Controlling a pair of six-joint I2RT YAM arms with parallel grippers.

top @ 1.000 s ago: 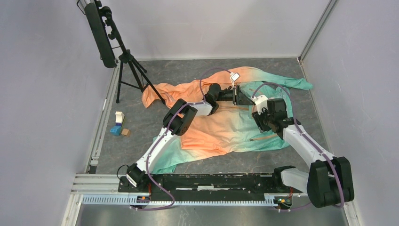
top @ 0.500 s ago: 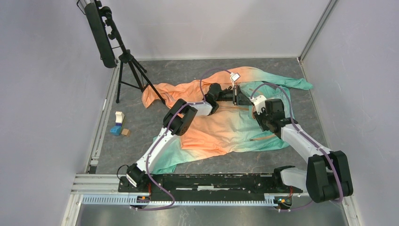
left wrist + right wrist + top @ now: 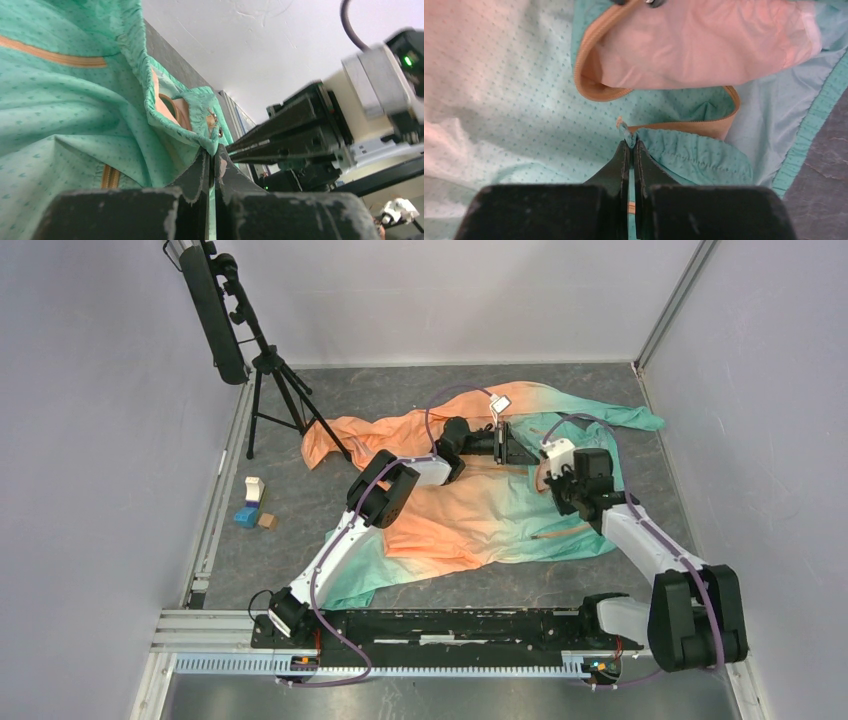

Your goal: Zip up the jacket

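The jacket [image 3: 470, 510] lies spread on the table, fading from orange on the left to mint green on the right. My left gripper [image 3: 515, 447] reaches over its far green end and is shut on a fold of mint fabric [image 3: 212, 155] beside a small metal snap [image 3: 220, 132]. My right gripper [image 3: 545, 475] sits close by, just nearer. In its wrist view it [image 3: 630, 144] is shut on the gathered green hem corner, where an orange zip tape [image 3: 684, 125] ends. The right gripper's black fingers [image 3: 280, 137] show in the left wrist view, almost touching the left jaws.
A black tripod with a long dark panel [image 3: 270, 370] stands at the back left. A few small blocks [image 3: 252, 505] lie on the table's left side. Grey walls close in both sides, and a metal rail [image 3: 430, 625] runs along the near edge.
My right gripper has moved a little farther away and closed on the jacket's hem corner. My left gripper has kept its grip and place.
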